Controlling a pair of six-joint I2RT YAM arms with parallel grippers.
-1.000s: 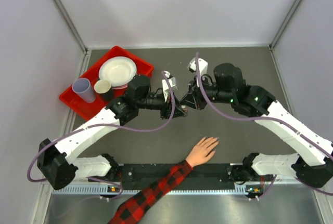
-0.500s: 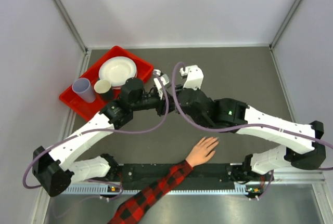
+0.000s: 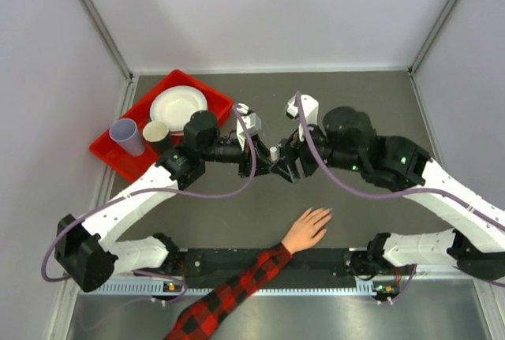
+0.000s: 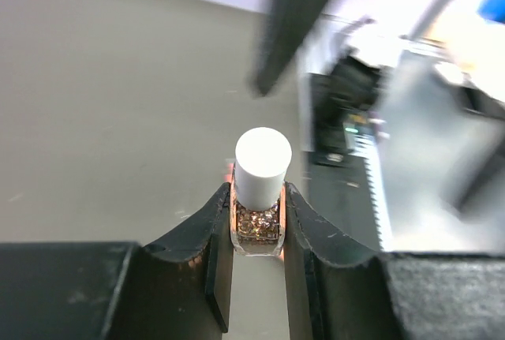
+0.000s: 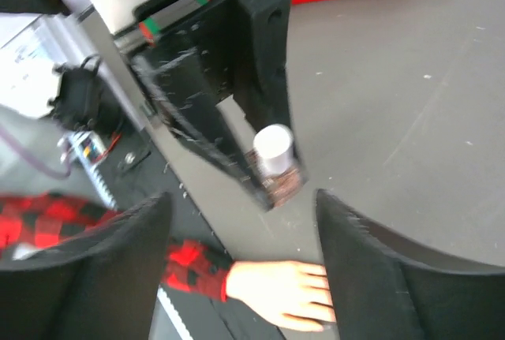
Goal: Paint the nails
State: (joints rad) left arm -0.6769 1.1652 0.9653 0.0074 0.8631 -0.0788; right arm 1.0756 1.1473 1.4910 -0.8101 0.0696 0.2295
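Nails (image 3: pixel 323 214) lie well apart from both jaws.

White arm links (image 3: pixel 126 198), black joints (image 3: pixel 200 129), purple cables (image 3: pixel 205 195)

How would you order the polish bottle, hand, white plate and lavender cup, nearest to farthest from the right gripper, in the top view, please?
1. Polish bottle: just beside it.
2. Hand: toward the near edge.
3. White plate: red tray, left.
4. Lavender cup: tray's left end.
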